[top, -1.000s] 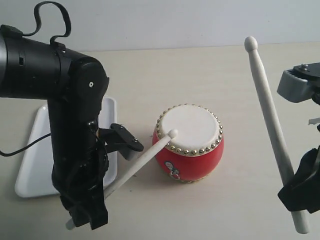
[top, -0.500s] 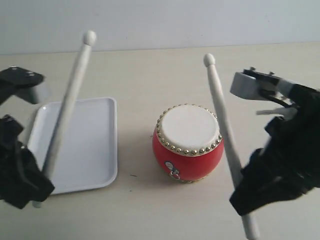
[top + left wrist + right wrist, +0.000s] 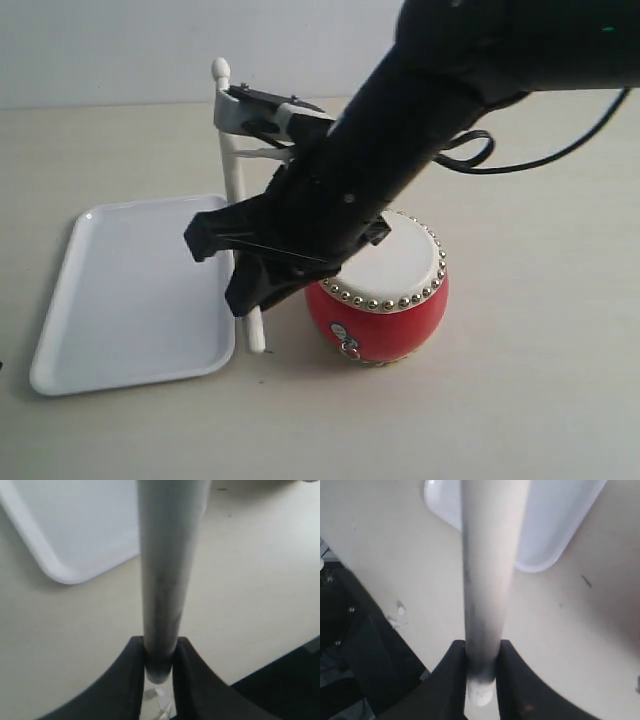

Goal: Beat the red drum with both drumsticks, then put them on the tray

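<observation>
The red drum [image 3: 395,320] stands mid-table, its cream top partly covered by my right arm, which reaches across it from the upper right. My right gripper [image 3: 250,285] [image 3: 481,660] is shut on a drumstick [image 3: 230,150] [image 3: 487,570]. That stick stands nearly upright, beside the right edge of the white tray [image 3: 130,290] [image 3: 560,525]. My left gripper [image 3: 159,655] is shut on the other drumstick [image 3: 167,570], with a corner of the tray [image 3: 65,525] beyond it. The left arm is outside the exterior view.
The pale table [image 3: 540,380] stretches to the right of the drum. A black cable [image 3: 500,150] hangs from the right arm. Dark structures show at the lower right edge of the left wrist view [image 3: 300,670] and along one side of the right wrist view [image 3: 350,645].
My right arm has swung left across the drum, carrying its stick to the tray's right edge. My left arm and its stick have left the exterior view.
</observation>
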